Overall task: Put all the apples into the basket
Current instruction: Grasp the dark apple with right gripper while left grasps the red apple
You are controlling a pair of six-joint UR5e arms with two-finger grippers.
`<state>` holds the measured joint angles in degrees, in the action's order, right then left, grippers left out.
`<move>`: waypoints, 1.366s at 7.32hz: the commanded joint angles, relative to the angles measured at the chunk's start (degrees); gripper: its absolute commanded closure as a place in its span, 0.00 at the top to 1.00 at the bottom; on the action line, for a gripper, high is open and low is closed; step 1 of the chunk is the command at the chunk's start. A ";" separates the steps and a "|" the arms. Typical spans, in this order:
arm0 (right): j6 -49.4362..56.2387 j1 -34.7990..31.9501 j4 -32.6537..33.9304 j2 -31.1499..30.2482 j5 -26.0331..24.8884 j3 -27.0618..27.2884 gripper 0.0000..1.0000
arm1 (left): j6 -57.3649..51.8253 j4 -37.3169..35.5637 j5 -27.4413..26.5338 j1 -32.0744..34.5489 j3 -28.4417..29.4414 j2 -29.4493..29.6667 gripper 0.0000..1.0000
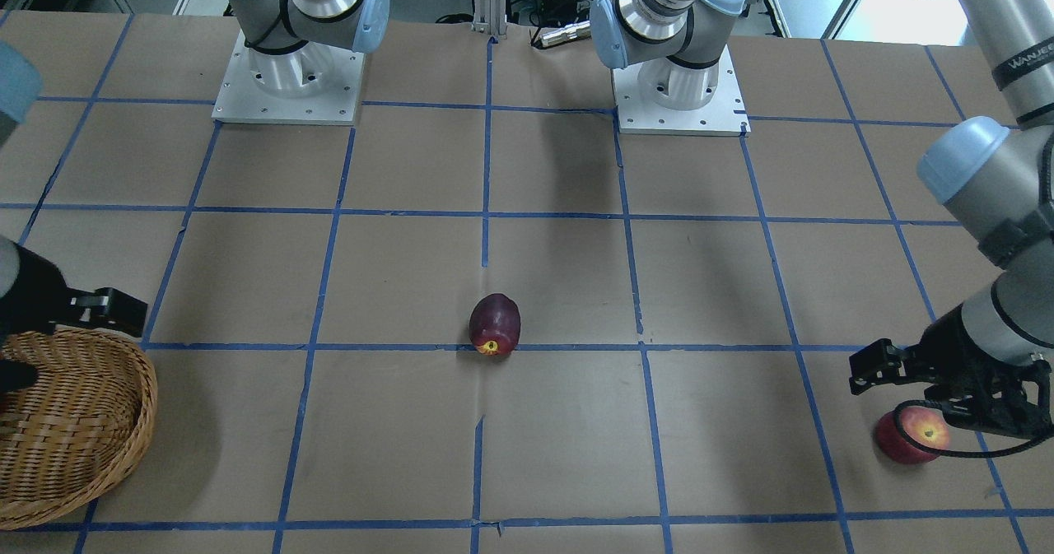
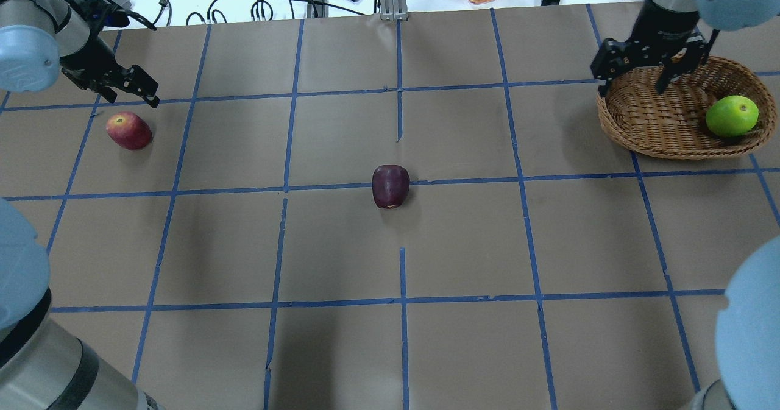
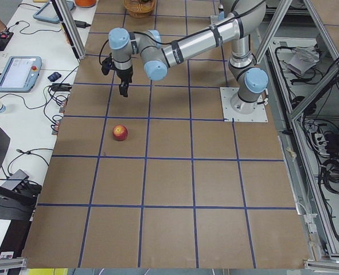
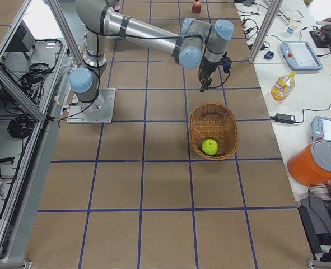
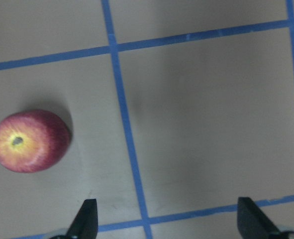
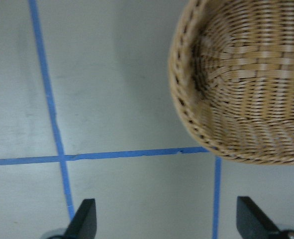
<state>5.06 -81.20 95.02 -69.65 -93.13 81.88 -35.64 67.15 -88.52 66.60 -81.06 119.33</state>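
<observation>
- A bright lime-green round apple (image 2: 732, 116) already lies inside the shallow tan woven wicker basket (image 2: 655, 127), which stands at the robot's right end of the brown paper-covered bench (image 2: 463, 245).
- A dark maroon apple (image 2: 390, 186) lies at the middle of the bench, against a blue tape line (image 2: 244, 187) and well apart from both arms.
- A red apple with a yellowish blush (image 2: 128, 130) lies at the robot's left end, well apart from the basket.
- The left tool (image 5: 169, 224) hovers just beside the red apple with its fingers spread wide and nothing between them. In the wrist view the apple sits off to one side of the gap, not inside it.
- The right tool (image 6: 167, 223) hangs over the basket's end nearer the middle of the bench, fingers likewise wide apart and empty.
- By my reading one apple of three is in, and the step in hand is the left arm's approach to the red apple.
- The next move calls for shifting the left tool sideways until the apple is centred between the fingers, then lowering and closing on it.
- The carry to the basket spans the whole bench, so a long reach or a hand-over looks likely; the right arm seems free to fetch the maroon apple.
</observation>
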 commanded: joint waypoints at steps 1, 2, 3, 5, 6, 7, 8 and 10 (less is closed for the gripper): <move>-16.16 -12.26 0.25 0.30 4.42 0.13 1.00 | -3.82 -1.40 -1.99 -2.44 3.62 5.37 1.00; -20.14 -16.14 0.34 1.35 5.75 0.21 1.00 | -3.91 -1.41 -4.87 -2.44 4.93 7.13 1.00; -24.44 -19.22 2.60 3.62 8.29 0.04 1.00 | -4.00 -1.50 -4.99 -2.44 5.47 8.28 1.00; -32.98 -24.85 9.81 7.41 9.72 0.04 1.00 | -4.53 -1.67 -5.08 -2.53 5.82 10.04 1.00; -33.01 -27.58 9.92 8.99 10.33 0.04 1.00 | -4.44 -1.68 -5.08 -2.53 5.83 11.00 1.00; -34.84 -28.56 11.31 10.14 12.86 -0.05 1.00 | -4.44 -1.68 -5.69 -2.70 5.65 11.88 1.00; -37.38 -28.75 12.37 11.37 13.32 0.04 1.00 | -4.44 -1.68 -7.44 -2.79 5.91 12.41 1.00; -37.40 -28.92 12.47 13.13 13.41 0.04 1.00 | -4.27 -1.59 -7.45 -2.79 6.00 12.77 1.00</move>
<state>-31.91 -109.90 107.24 -57.64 -79.93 81.90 -40.00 65.50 -95.81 63.84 -75.08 131.82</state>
